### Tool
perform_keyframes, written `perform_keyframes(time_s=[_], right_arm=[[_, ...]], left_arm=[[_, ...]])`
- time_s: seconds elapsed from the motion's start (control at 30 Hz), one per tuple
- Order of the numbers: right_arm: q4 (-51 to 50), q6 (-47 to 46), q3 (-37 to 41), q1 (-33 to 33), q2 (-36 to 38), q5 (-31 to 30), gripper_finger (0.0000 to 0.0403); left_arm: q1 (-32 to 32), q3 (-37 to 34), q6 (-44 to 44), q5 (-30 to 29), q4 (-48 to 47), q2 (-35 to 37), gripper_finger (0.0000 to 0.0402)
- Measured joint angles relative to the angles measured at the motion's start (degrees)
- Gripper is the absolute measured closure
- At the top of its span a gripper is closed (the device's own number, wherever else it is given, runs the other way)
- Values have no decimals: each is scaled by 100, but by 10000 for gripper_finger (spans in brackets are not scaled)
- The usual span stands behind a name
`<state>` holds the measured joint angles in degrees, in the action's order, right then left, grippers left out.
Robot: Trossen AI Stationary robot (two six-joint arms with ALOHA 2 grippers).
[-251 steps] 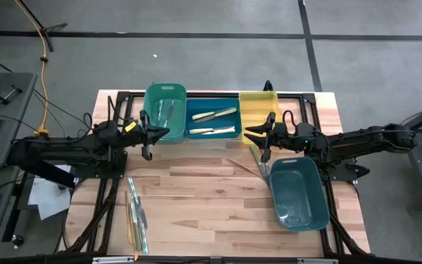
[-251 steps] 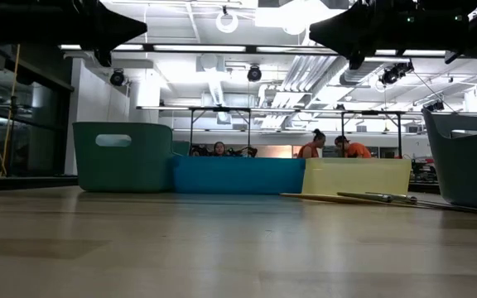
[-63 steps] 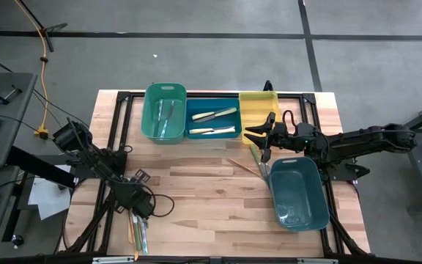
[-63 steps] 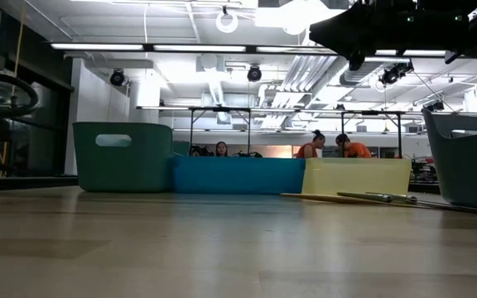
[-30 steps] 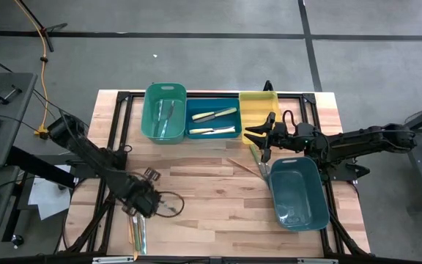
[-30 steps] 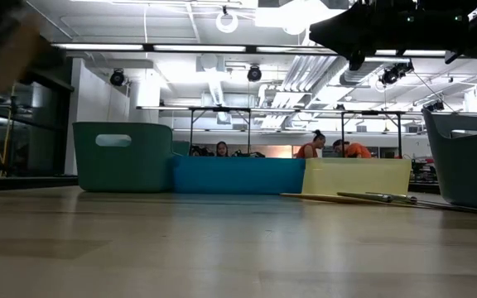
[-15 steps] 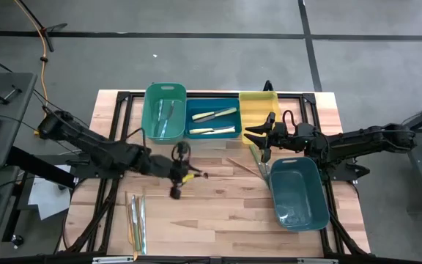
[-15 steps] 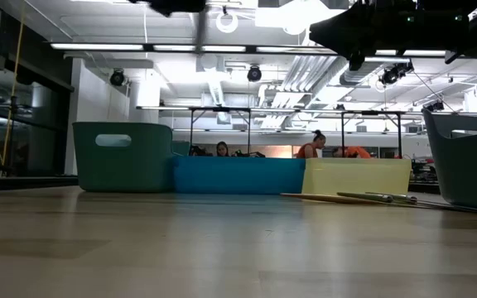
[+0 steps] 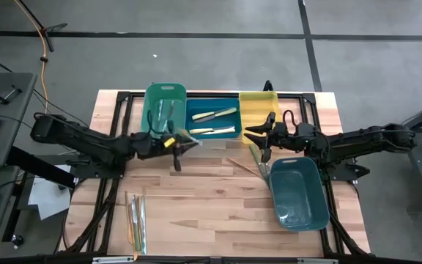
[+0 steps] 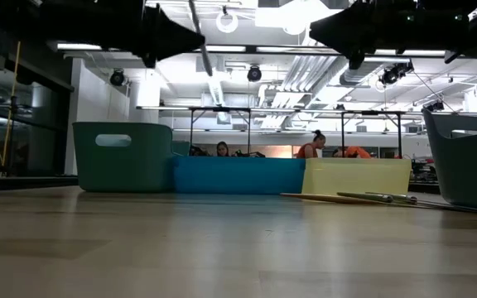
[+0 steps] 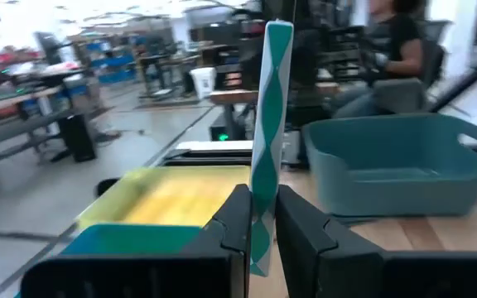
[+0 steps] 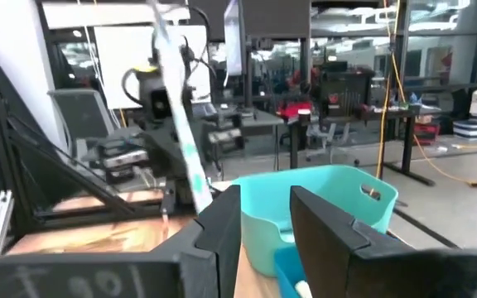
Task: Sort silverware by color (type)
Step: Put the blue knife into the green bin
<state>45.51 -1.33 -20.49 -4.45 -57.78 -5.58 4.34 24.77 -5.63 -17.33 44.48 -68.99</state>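
High view has my left hand (image 9: 177, 141) raised over the near edge of the green bin (image 9: 165, 110) and blue bin (image 9: 212, 122), its fingers clamped on a green-handled utensil (image 11: 267, 132) that stands upright between them. My right hand (image 9: 261, 135) waits beside the yellow bin (image 9: 258, 110), fingers parted around nothing. Pale-handled utensils (image 9: 215, 115) lie in the blue bin, and more silverware (image 9: 135, 218) lies on the surface's near left part. A teal bin (image 9: 298, 192) sits at right.
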Motion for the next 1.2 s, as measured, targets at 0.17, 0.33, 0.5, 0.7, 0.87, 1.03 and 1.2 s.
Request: perform_keyframes(time_s=[0.17, 0.33, 0.5, 0.7, 0.87, 1.03, 1.2], right_arm=[[274, -21, 0, 0, -165, 541, 300], [792, 75, -51, -1, -811, 588, 300], [780, 278, -352, -7, -1193, 455, 300], [295, 282, -604, -7, -1228, 486, 300], [206, 282, -608, -7, -1228, 502, 300], [165, 282, -608, -7, -1230, 501, 300], [128, 282, -610, -7, -1228, 500, 300]], left_arm=[[-107, -156, 378, -7, -556, 333, 374], [-107, -82, 393, -2, -1102, 642, 375], [-99, -79, 393, 30, -1384, 938, 374], [-96, -78, 396, 27, -1629, 1086, 375], [-96, -79, 398, 25, -1709, 1073, 375], [-94, -79, 398, 23, -1725, 1071, 374], [-94, -79, 416, -28, -1727, 1071, 376]])
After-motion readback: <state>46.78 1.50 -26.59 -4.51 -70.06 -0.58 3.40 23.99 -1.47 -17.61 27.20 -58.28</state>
